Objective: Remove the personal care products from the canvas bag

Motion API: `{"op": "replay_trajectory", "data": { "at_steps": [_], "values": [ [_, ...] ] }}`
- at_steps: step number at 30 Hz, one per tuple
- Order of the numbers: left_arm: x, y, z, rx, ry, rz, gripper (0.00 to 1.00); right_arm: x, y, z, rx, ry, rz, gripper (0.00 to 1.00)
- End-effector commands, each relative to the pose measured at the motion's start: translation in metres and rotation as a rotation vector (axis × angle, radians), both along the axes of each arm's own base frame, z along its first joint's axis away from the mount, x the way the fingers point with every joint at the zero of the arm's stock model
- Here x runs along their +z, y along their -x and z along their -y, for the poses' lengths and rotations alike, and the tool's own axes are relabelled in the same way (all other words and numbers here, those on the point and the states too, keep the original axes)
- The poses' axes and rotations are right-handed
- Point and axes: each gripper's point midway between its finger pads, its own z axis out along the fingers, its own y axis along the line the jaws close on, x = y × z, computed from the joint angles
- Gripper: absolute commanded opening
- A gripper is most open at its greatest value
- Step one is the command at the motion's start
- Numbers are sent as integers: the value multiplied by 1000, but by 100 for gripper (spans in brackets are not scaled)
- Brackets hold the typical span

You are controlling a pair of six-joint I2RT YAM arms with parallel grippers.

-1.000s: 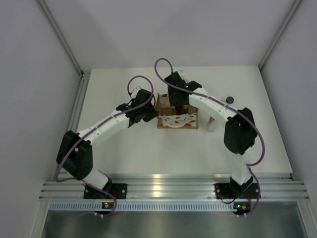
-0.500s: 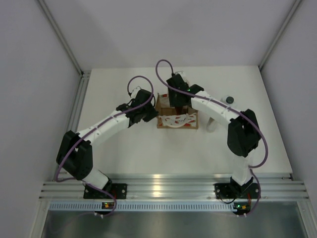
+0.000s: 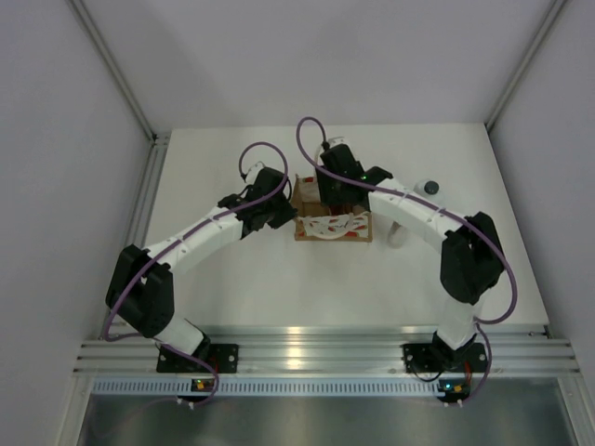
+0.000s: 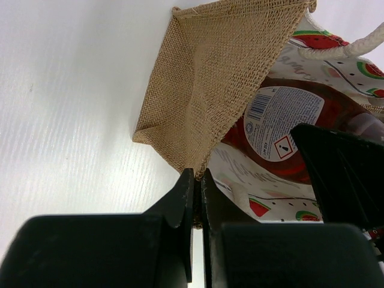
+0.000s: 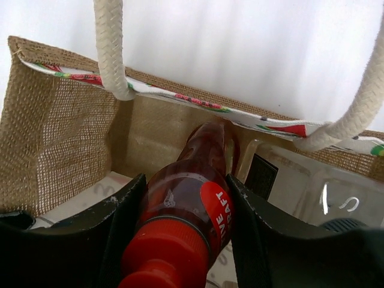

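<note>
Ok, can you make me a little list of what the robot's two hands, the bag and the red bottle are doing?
left gripper: shut, pinching the side wall of the canvas bag
right gripper: down inside the bag, shut on the red bottle
red bottle: inside the bag, not yet out
dark-capped bottle: outside the bag, on the table by the right arm

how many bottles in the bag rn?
2 visible in the canvas bag: a red bottle held in the right gripper, and a pale translucent bottle just right of it. More may be hidden underneath.
</note>
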Motion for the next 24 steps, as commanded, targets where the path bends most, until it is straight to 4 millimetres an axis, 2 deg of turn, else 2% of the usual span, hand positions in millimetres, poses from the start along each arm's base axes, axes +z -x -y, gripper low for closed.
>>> {"op": "replay_trajectory", "data": {
  "at_steps": [1, 14, 24],
  "values": [
    [1, 0, -16, 31, -56, 15, 0, 80, -14, -3, 3, -132, 194, 0],
    [0, -1, -17, 41, -55, 13, 0, 119, -3, -2, 17, -207, 244, 0],
    [1, -1, -18, 46, -55, 15, 0, 163, 10, 5, 28, -245, 279, 0]
  ]
}}
